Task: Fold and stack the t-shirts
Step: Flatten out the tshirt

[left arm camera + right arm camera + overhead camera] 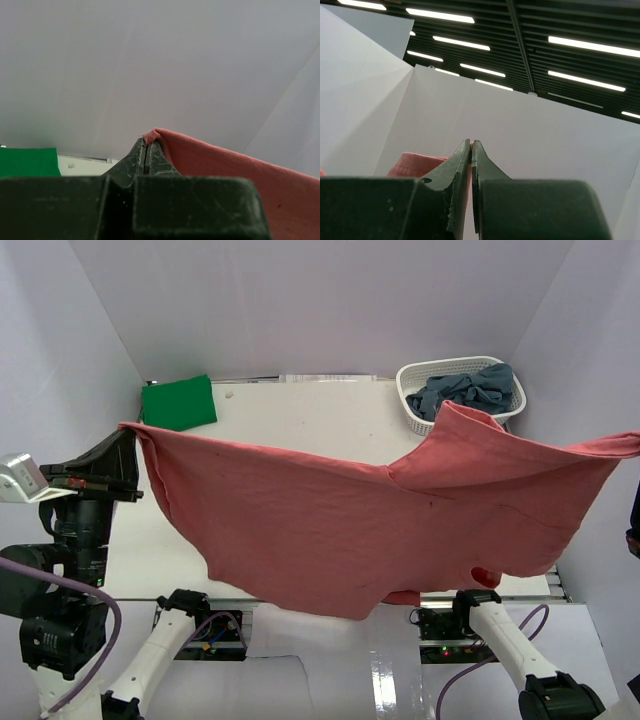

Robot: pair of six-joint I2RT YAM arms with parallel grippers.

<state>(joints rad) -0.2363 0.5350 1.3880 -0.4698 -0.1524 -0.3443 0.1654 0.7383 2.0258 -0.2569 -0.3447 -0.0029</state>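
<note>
At the far left of the table (300, 410), a bright green t-shirt (179, 403) lies folded flat. The left gripper (148, 142) is raised, and its fingers are pressed together on one corner of the salmon-red t-shirt (370, 530). This shirt hangs spread in the air across the table, between both arms, and its lower edge sags toward the arm bases. Behind it, at the far right, stands a white lattice basket (440, 365) with crumpled grey-blue t-shirts (470, 388) inside. The right gripper (471, 145) is also closed and pinches a fold of the red cloth.
</note>
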